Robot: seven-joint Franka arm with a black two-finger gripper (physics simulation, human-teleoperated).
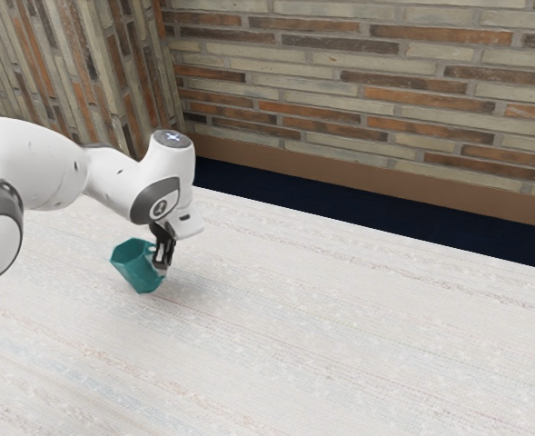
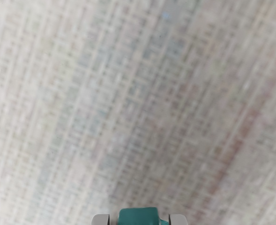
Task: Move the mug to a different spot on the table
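- Table (image 1: 358, 345): pale woven-look top, takes up most of the exterior view. Brick wall (image 1: 358, 82) behind it, with a dark gap between the far edge and the wall.
- Arm (image 1: 58, 173): white, enters from the exterior view's left. The hand points down over the table's near-left area.
- Mug (image 1: 133, 266): teal, hangs at the hand and is tilted, mouth facing up and toward the exterior view's left. Its lower edge is very near the table. Contact or a small gap: cannot tell.
- Gripper (image 1: 163, 262): black fingers set narrow, clamped on the mug's handle on the side toward the exterior view's right.
- Wrist view: a strip of the mug (image 2: 138, 216) sits between two grey pads (image 2: 100, 219) with a small gap beside the left pad, bare table (image 2: 138, 93) beyond. Reads as a pinch; how firm, cannot tell.
- Progress, as a judgement: grasp done, the carry at most barely under way. Left to do: travel to a different spot, set the mug down, preferably upright, then release and retreat.
- Note: the tilt suggests the mug may pivot in the pinch.
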